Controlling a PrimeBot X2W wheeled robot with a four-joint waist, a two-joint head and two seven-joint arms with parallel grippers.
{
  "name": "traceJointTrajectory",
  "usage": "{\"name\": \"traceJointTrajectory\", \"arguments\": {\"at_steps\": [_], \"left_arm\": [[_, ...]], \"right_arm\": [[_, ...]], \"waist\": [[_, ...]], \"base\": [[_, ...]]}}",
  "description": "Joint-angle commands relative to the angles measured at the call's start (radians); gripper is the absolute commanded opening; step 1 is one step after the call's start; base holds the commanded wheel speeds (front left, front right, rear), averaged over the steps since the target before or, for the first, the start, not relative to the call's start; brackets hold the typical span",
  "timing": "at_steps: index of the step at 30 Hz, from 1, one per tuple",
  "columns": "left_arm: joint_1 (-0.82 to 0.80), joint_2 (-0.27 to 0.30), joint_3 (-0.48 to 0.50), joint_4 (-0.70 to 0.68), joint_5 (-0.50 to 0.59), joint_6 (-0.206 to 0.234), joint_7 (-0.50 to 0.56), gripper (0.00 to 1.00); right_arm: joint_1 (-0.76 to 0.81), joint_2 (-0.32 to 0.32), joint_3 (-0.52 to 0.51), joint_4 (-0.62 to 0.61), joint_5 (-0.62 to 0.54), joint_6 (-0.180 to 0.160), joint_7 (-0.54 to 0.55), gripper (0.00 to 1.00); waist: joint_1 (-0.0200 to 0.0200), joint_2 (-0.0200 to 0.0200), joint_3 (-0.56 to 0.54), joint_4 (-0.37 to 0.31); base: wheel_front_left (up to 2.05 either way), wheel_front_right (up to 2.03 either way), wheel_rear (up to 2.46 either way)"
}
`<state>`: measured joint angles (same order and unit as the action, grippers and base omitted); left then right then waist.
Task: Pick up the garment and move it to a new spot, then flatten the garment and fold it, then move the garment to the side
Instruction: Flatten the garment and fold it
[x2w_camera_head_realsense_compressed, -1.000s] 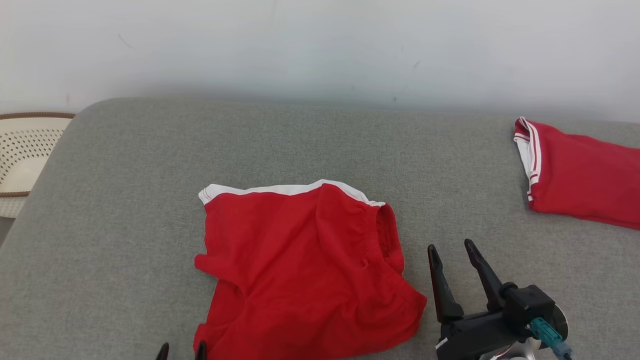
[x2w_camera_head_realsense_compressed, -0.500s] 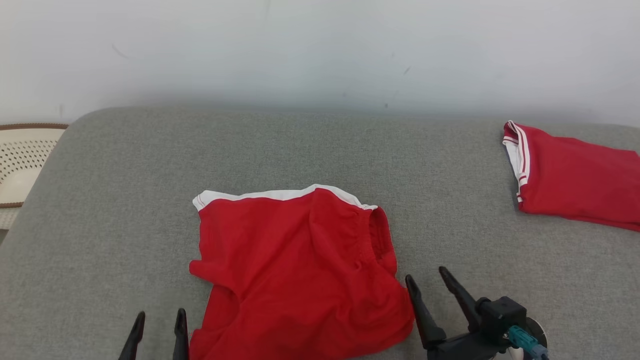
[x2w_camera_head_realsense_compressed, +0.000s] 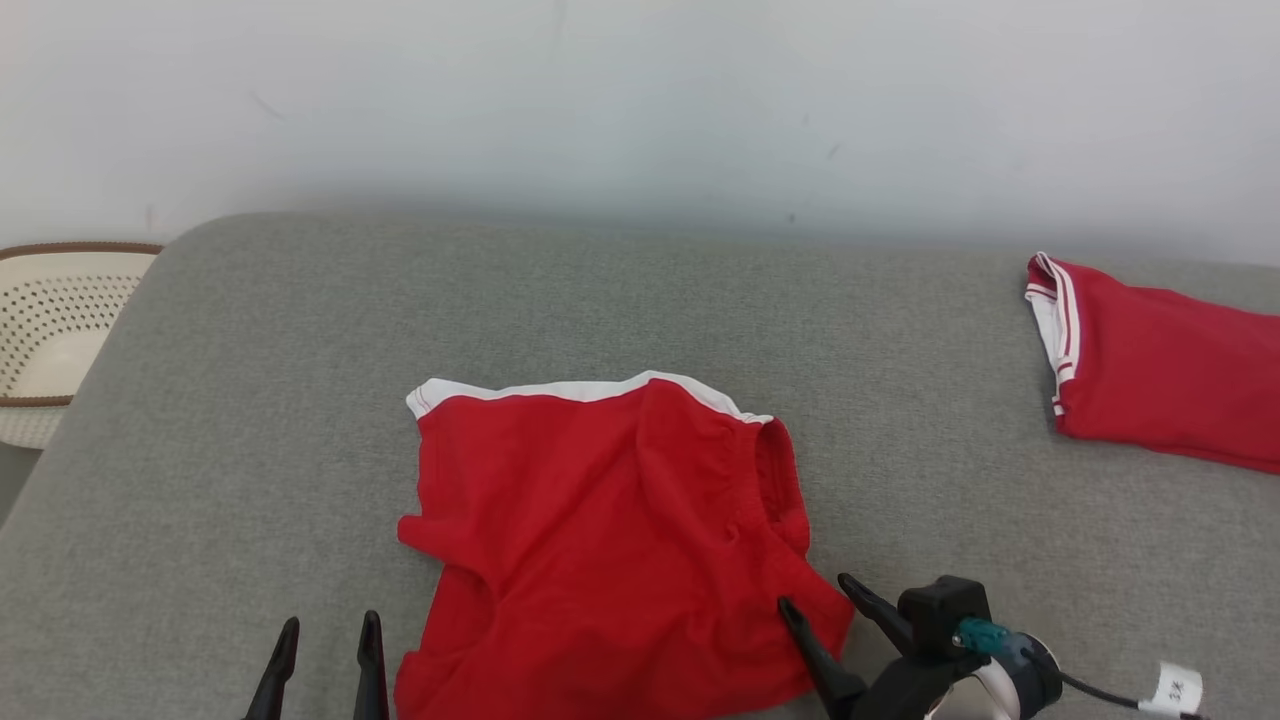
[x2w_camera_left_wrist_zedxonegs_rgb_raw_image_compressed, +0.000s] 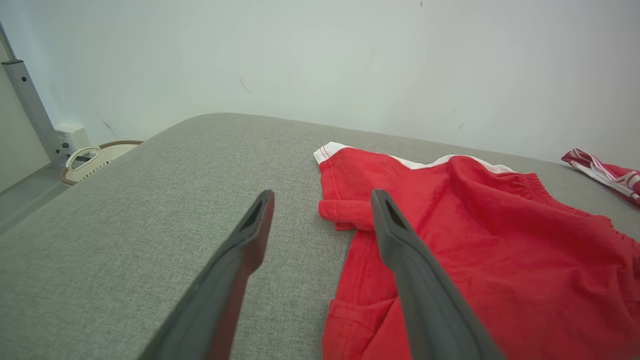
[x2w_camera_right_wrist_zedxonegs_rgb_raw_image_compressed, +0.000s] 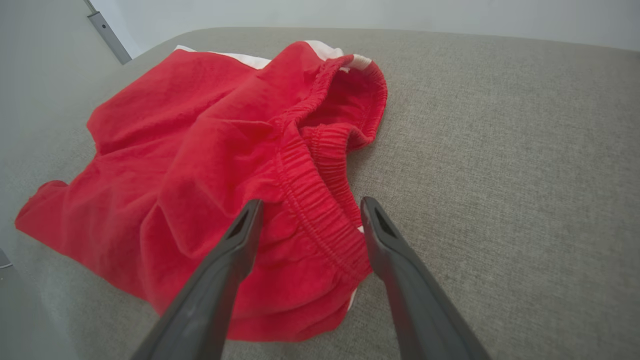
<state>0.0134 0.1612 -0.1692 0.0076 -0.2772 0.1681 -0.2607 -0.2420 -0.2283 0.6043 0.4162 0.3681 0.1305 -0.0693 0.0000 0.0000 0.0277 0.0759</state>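
The garment (x2w_camera_head_realsense_compressed: 600, 540) is a pair of red shorts with white trim, lying rumpled in the middle of the grey padded surface (x2w_camera_head_realsense_compressed: 250, 400). My left gripper (x2w_camera_head_realsense_compressed: 330, 625) stands open just left of the garment's near left edge, nothing between its fingers. In the left wrist view the left gripper (x2w_camera_left_wrist_zedxonegs_rgb_raw_image_compressed: 322, 200) points at a folded leg hem of the garment (x2w_camera_left_wrist_zedxonegs_rgb_raw_image_compressed: 475, 250). My right gripper (x2w_camera_head_realsense_compressed: 815, 592) is open at the garment's near right corner. In the right wrist view the right gripper (x2w_camera_right_wrist_zedxonegs_rgb_raw_image_compressed: 311, 202) straddles the elastic waistband of the garment (x2w_camera_right_wrist_zedxonegs_rgb_raw_image_compressed: 200, 165), jaws apart.
A second red garment with white stripes (x2w_camera_head_realsense_compressed: 1160, 370) lies folded at the far right. A pale perforated basket (x2w_camera_head_realsense_compressed: 50, 340) sits beyond the surface's left edge. A white wall runs along the back, with a metal post (x2w_camera_left_wrist_zedxonegs_rgb_raw_image_compressed: 25, 110) at the left.
My right gripper has moved left and nearer, from beside the garment to over its near right corner. My left gripper has risen further into view left of the garment. The camera shifted slightly.
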Motion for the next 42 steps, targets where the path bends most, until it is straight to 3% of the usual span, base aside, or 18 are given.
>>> {"name": "traceJointTrajectory", "arguments": {"at_steps": [1, 4, 5, 6, 14, 25, 34, 38, 42], "left_arm": [[-0.010, -0.004, 0.006, 0.007, 0.006, -0.007, -0.005, 1.00], [-0.014, -0.019, 0.014, 0.010, 0.017, -0.017, -0.005, 1.00], [-0.013, -0.023, 0.018, 0.012, 0.019, -0.023, -0.005, 1.00], [-0.012, -0.025, 0.022, 0.013, 0.022, -0.027, -0.005, 1.00], [0.015, -0.051, 0.057, 0.012, 0.041, -0.041, -0.005, 1.00], [0.028, -0.081, 0.092, 0.017, 0.059, -0.067, -0.005, 1.00], [0.036, -0.096, 0.115, 0.027, 0.071, -0.085, -0.006, 1.00], [0.034, -0.099, 0.116, 0.033, 0.077, -0.093, -0.006, 1.00], [0.029, -0.104, 0.110, 0.034, 0.080, -0.096, -0.006, 1.00]], "right_arm": [[-0.027, -0.014, 0.014, 0.016, 0.019, 0.000, 0.008, 1.00], [-0.055, -0.031, 0.069, 0.058, 0.058, 0.000, 0.051, 0.99], [-0.070, -0.037, 0.088, 0.069, 0.073, 0.000, 0.059, 0.64], [-0.083, -0.046, 0.104, 0.077, 0.086, 0.000, 0.062, 0.02], [-0.113, -0.088, 0.128, 0.081, 0.176, 0.000, 0.038, 0.00], [0.014, -0.166, 0.011, -0.069, 0.238, 0.000, 0.051, 0.00], [0.088, -0.138, -0.064, -0.321, 0.310, 0.000, 0.103, 0.00], [0.038, -0.130, -0.061, -0.350, 0.297, 0.000, 0.119, 0.00], [-0.039, -0.113, -0.055, -0.303, 0.271, 0.000, 0.127, 0.00]], "waist": [[0.0000, 0.0000, -0.001, 0.014], [0.0000, 0.0000, -0.003, 0.027], [0.0000, 0.0000, -0.003, 0.030], [0.0000, 0.0000, -0.004, 0.032], [0.0000, 0.0000, -0.008, 0.025], [0.0000, 0.0000, -0.004, -0.010], [0.0000, 0.0000, -0.012, -0.019], [0.0000, 0.0000, -0.017, -0.010], [0.0000, 0.0000, -0.016, 0.006]], "base": [[0.00, 0.00, 0.00], [0.00, 0.00, 0.00], [0.00, 0.00, 0.00], [0.00, 0.00, 0.00], [0.00, 0.00, 0.00], [0.00, 0.00, 0.00], [0.00, 0.00, 0.00], [0.00, 0.00, 0.00], [0.00, 0.00, 0.00]]}}
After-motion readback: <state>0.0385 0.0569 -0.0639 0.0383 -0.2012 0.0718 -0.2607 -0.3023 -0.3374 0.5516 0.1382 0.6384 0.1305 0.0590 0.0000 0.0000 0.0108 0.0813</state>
